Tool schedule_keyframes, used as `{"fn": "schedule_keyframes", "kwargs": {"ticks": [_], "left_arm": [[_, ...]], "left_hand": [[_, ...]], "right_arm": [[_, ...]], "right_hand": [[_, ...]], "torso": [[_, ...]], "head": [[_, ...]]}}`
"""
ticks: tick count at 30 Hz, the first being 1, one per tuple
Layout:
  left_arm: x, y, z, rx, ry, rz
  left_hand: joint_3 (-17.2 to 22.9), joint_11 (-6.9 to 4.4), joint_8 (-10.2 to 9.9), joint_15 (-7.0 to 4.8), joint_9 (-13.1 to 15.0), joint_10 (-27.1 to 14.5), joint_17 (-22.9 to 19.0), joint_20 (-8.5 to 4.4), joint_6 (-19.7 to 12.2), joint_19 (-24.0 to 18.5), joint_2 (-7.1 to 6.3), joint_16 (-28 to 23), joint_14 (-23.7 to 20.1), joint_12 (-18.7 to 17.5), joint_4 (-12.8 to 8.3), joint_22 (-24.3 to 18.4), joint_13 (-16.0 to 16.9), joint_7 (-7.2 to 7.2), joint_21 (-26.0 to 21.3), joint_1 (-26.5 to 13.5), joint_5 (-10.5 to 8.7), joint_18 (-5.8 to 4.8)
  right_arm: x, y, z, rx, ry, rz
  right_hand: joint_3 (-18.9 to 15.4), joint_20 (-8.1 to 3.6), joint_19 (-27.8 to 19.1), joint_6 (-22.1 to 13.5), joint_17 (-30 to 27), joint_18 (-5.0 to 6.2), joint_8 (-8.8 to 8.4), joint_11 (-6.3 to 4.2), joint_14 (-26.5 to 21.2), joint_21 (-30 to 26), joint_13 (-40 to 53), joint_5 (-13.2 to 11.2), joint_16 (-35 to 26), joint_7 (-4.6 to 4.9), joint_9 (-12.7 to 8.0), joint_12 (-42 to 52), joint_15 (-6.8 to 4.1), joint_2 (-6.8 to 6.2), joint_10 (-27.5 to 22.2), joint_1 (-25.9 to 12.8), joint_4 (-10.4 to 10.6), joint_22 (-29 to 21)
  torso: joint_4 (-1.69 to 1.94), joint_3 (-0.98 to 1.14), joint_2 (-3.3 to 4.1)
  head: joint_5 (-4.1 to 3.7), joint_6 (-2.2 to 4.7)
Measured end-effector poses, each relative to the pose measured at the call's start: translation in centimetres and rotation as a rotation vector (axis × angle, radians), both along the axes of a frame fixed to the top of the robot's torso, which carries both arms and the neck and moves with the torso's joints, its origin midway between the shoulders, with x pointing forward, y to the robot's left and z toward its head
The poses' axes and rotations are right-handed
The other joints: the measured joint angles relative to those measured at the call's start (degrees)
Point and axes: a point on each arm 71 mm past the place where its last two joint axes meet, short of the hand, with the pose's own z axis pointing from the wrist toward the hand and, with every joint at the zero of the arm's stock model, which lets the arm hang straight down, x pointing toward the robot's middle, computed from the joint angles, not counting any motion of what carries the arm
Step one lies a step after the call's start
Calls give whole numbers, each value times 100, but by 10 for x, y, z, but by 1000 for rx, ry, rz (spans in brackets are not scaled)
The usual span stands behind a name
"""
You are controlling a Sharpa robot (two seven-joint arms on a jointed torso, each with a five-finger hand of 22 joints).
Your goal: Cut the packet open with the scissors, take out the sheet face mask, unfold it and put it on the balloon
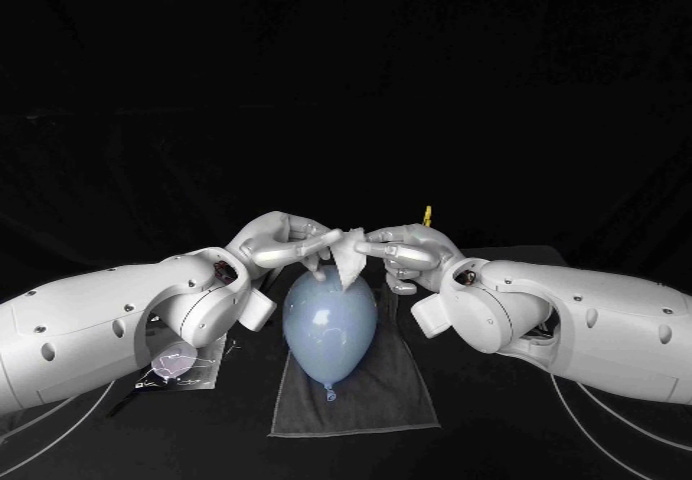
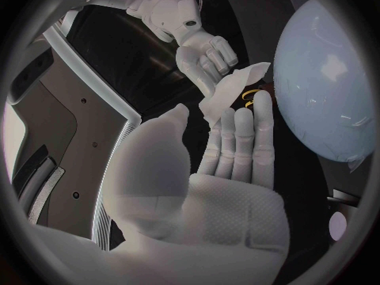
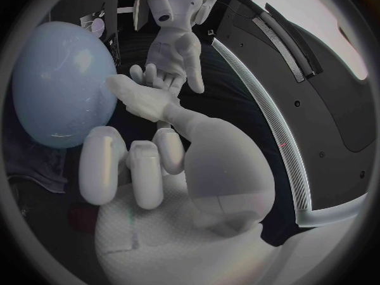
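The pale blue balloon [image 1: 329, 322] lies on a grey cloth [image 1: 378, 405] at the middle of the table. Above its far end both hands meet on the white folded sheet mask [image 1: 346, 250]. My left hand [image 1: 281, 240], still open, has the mask's left edge at its fingertips, and my right hand [image 1: 408, 250] pinches the right edge. In the left wrist view the mask [image 2: 234, 92] hangs between my left fingertips [image 2: 237, 123] and the right hand [image 2: 204, 57], beside the balloon [image 2: 325, 88]. The right wrist view has the mask [image 3: 142, 101] by my right thumb, with the left hand [image 3: 174, 63] on it.
The cut packet [image 1: 180, 362] lies on the table under my left forearm. The scissors' yellow handle [image 1: 427, 214] pokes up just behind my right hand. Both forearms flank the balloon closely.
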Motion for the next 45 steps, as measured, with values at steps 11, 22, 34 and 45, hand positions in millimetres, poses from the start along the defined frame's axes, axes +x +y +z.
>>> {"fn": "schedule_keyframes", "kwargs": {"ticks": [11,22,34,45], "left_arm": [[-1,-2,-2,30,12,-16],[0,-4,-1,39,-10,-10],[-1,-5,1,20,-33,-16],[-1,-5,3,2,-57,-22]], "left_hand": [[309,-52,0,-21,-79,-69,9,0,144,0,270,0,-100,-80,-557,-34,-81,-76,-37,1362,0,64],[692,-125,67,-60,-120,7,-3,0,457,0,558,15,-140,-187,-702,79,-199,-148,76,1709,-1,63],[737,-157,135,-63,-137,80,-14,-43,602,-43,608,23,-137,-229,-697,115,-242,-246,136,1658,-3,60],[1083,-204,269,-127,-135,237,-72,-84,617,-84,628,-2,-98,-336,-866,236,-347,-264,303,1643,-48,54]], "right_arm": [[-1,1,1,4,-6,1],[-1,0,0,-1,-4,7],[1,0,-2,-17,-2,5],[2,-4,-2,-25,-4,-7]], "right_hand": [[0,1,-1,-1,4,0,4,0,0,-1,-1,-4,-5,-1,0,0,1,1,0,0,0,-4],[-1,10,-10,-4,4,0,5,-1,-1,-2,-1,-24,-6,-5,0,0,1,8,-1,8,0,-3],[23,11,-11,8,0,0,5,-1,-10,-106,-46,3,-23,9,0,-46,11,7,-1,7,-24,0],[-742,189,-142,-926,1,67,-659,284,0,-1464,-808,32,-583,388,-296,-1032,268,-622,-686,-624,272,-1]], "torso": [[1,0,1],[1,-3,-1],[3,-5,-1],[1,-2,1]], "head": [[-5,-4],[-19,0],[-13,-12],[-19,-16]]}}
